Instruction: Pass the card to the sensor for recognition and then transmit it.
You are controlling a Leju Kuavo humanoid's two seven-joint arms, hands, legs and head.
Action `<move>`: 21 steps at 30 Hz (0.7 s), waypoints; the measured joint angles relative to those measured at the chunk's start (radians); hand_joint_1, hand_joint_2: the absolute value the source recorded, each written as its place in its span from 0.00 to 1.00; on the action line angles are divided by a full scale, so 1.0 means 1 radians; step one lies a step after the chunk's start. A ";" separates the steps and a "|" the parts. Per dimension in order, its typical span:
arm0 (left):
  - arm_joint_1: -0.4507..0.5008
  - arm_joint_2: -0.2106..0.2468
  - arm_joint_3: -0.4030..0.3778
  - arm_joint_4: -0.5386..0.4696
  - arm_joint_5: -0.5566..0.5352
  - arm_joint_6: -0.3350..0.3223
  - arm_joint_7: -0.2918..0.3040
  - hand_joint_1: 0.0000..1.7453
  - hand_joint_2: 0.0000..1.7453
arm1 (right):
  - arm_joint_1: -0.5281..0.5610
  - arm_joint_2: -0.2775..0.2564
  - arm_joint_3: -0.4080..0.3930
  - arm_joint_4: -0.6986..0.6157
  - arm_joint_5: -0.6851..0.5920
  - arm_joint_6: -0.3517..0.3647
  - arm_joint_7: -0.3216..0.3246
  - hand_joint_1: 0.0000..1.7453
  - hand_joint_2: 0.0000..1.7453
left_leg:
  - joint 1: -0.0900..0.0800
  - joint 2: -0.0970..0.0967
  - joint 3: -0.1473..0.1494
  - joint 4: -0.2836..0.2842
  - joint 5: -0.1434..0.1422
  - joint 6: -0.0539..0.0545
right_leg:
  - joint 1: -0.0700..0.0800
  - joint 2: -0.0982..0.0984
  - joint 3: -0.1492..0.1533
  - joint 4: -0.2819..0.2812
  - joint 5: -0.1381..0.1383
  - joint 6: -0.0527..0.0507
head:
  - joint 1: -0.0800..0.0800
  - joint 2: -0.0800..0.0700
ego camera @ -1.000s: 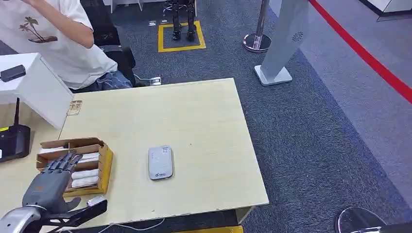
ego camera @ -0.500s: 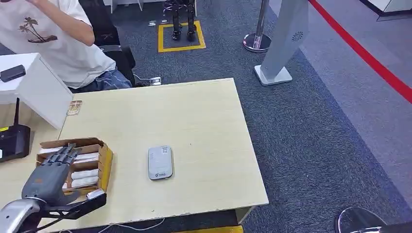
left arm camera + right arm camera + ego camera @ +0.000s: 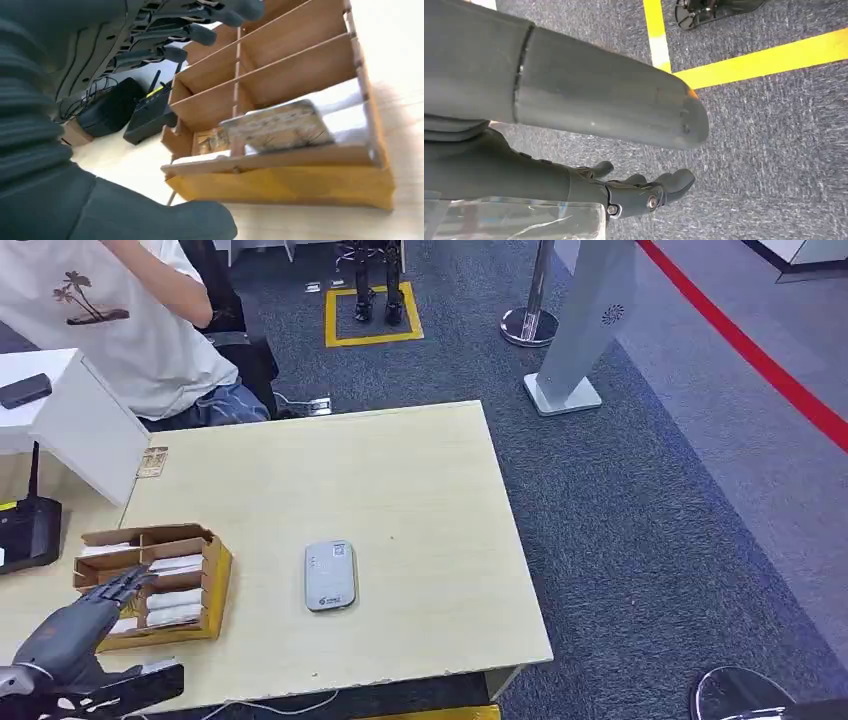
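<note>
A cardboard card box (image 3: 218,580) with a yellow wall sits at the near left of the wooden table (image 3: 420,500), with white cards (image 3: 174,602) lying in its slots. The grey-white sensor (image 3: 331,575) lies flat to its right, mid-table. My left hand (image 3: 66,633) hovers at the box's near left corner with its fingers spread, holding nothing. Up close, the left wrist view has the box (image 3: 280,182) with a card (image 3: 277,127) leaning in a slot beyond my fingers (image 3: 200,34). My right hand (image 3: 499,165) hangs over carpet, loosely open and empty.
A black router (image 3: 22,537) and a white block (image 3: 82,422) stand left of the box. A person (image 3: 120,320) sits at the table's far left corner. On the carpet beyond stand a post base (image 3: 528,328) and a white pillar (image 3: 580,330).
My left hand has drawn back from over the box toward the table's near left corner and sunk lower in the picture. The person's arm has shifted. Box and sensor have not moved.
</note>
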 joint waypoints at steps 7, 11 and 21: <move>0.011 0.061 0.001 -0.012 0.055 0.004 0.029 0.00 1.00 | 0.000 0.000 0.002 0.000 0.001 0.000 -0.005 0.00 1.00 | 0.000 0.000 0.000 0.000 0.000 0.000 | 0.000 0.000 0.000 0.000 0.001 0.000 | 0.000 0.000; 0.017 0.088 0.001 -0.019 0.068 0.008 0.040 0.00 1.00 | 0.000 0.000 0.005 0.000 0.001 0.000 -0.009 0.00 1.00 | 0.000 0.000 0.000 0.000 0.000 0.000 | 0.000 0.000 0.001 0.000 0.001 0.000 | 0.000 0.000; 0.036 0.106 0.001 -0.028 0.061 0.025 0.054 0.00 1.00 | 0.000 0.000 0.008 0.001 0.011 0.001 -0.009 0.00 1.00 | 0.000 0.000 0.000 0.000 0.000 0.000 | 0.000 0.000 0.000 0.000 0.000 0.000 | 0.000 0.000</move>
